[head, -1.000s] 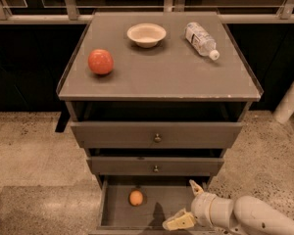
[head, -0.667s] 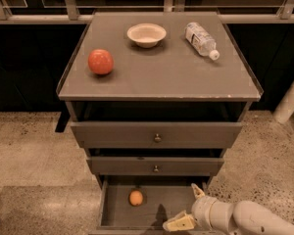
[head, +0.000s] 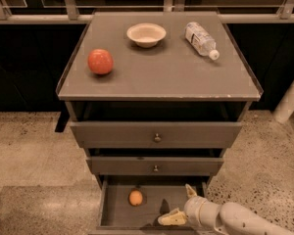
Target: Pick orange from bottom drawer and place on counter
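Note:
The orange (head: 135,198) is small, round and pale orange. It lies on the flat floor of the open bottom drawer (head: 115,214), left of its middle. My gripper (head: 180,204) is over the right part of that drawer, to the right of the orange and apart from it. Its two pale fingers are spread open and hold nothing. The white arm comes in from the lower right. The counter (head: 186,72) is the grey-brown top of the cabinet.
On the counter stand a red-orange apple-like fruit (head: 100,61) at the left, a pale bowl (head: 146,35) at the back middle and a lying plastic bottle (head: 200,39) at the back right. The two upper drawers (head: 157,133) with small knobs stick out slightly. Speckled floor surrounds the cabinet.
The gripper has shifted slightly within the drawer, staying open to the right of the orange. The orange has not moved.

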Robot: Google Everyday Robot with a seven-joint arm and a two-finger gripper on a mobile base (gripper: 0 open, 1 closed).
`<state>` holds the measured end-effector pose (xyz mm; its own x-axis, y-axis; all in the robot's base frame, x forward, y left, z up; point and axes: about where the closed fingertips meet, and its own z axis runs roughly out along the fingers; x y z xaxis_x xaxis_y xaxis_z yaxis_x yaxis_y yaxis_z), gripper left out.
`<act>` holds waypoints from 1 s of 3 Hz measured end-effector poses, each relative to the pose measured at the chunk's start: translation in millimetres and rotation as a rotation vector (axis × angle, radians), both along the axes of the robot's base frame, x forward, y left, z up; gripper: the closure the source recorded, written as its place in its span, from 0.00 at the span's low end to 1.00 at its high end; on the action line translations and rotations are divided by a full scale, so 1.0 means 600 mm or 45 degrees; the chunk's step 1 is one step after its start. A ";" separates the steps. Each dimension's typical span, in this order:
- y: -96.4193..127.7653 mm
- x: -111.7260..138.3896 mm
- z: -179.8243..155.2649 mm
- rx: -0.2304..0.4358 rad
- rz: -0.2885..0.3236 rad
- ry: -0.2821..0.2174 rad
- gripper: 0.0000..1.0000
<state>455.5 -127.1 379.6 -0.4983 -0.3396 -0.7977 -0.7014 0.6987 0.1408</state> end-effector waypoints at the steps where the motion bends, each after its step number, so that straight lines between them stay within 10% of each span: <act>1: 0.028 0.025 -0.065 0.062 0.024 0.001 0.00; 3: 0.020 0.024 -0.091 0.068 -0.052 -0.005 0.00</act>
<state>469.9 -115.1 324.9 -0.5075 -0.2758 -0.8163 -0.6732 0.7182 0.1759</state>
